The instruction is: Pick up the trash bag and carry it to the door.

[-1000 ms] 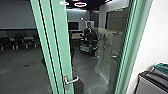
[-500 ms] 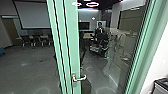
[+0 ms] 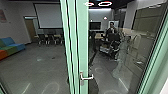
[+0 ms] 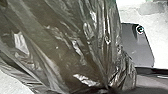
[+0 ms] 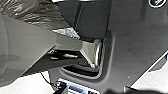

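The left gripper (image 4: 108, 88) is clenched on the trash bag (image 4: 62, 42), whose brownish, see-through plastic runs into tight creases where it is gathered at the grip; the rest of the bag spreads out from there, full and glossy. The state of the right gripper (image 5: 120, 91) I cannot tell; beyond it, past the robot's grey jointed bar, part of the same bag shows, crumpled and shiny. Pale floor lies around the robot's dark base. Farther out, ahead of the grippers, stands a glass door with a green frame (image 3: 83, 47), its metal lever handle (image 3: 86, 77) nearly straight in front. Past the glass, ahead and slightly right of the grippers, a person (image 3: 111, 30) is by a dark control rig (image 3: 110, 47), with a wall-mounted screen (image 3: 95, 25) farther back. Ahead and to the left are a white projection screen (image 3: 48, 15), a row of dark chairs (image 3: 50, 40) under it, a brown inner door (image 3: 30, 29), and, farthest left, a sofa (image 3: 11, 47) in blue, green and orange.
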Controlling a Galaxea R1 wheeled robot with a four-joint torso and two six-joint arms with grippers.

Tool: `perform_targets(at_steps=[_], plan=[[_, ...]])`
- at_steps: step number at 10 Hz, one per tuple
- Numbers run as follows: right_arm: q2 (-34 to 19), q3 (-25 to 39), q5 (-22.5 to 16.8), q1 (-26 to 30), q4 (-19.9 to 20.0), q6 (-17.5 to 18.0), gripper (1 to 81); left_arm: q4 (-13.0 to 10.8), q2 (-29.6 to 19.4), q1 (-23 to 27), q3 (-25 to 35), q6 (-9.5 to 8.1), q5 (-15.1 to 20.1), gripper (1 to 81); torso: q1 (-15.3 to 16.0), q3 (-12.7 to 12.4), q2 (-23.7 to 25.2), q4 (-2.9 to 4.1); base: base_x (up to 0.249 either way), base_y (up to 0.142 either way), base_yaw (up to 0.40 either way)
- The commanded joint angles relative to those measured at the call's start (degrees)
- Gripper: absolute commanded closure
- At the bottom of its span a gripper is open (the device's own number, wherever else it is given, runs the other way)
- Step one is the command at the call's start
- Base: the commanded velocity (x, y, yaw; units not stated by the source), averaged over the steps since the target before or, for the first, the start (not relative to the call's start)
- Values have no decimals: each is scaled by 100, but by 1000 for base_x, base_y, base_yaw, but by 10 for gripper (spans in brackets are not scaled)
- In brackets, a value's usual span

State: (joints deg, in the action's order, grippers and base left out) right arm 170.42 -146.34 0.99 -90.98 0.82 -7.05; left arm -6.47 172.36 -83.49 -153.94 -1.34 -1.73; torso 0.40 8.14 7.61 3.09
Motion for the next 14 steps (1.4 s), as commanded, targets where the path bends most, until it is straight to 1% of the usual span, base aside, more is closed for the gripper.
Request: perform_targets(at_steps=[1, 2, 3, 10, 14], plan=[[12, 62, -327, 224, -47, -25, 10, -91, -17, 311, 13, 46, 296, 811, 0, 0, 0, 0, 0, 0, 306], [12, 80, -327, 224, -47, -25, 10, -108, -17, 312, 13, 46, 296, 811, 0, 2, 0, 0, 0, 0, 306], [12, 80, -327, 224, -47, -25, 10, -178, -9, 311, 13, 37, 287, 811, 0, 0, 0, 0, 0, 0, 306], [12, 80, -327, 216, -47, -25, 10, -196, -8, 311, 13, 37, 287, 811, 0, 2, 0, 0, 0, 0, 303], [12, 80, -327, 216, -47, -25, 10, -188, 9, 311, -57, 37, 287, 811, 0, 2, 0, 0, 0, 0, 158]])
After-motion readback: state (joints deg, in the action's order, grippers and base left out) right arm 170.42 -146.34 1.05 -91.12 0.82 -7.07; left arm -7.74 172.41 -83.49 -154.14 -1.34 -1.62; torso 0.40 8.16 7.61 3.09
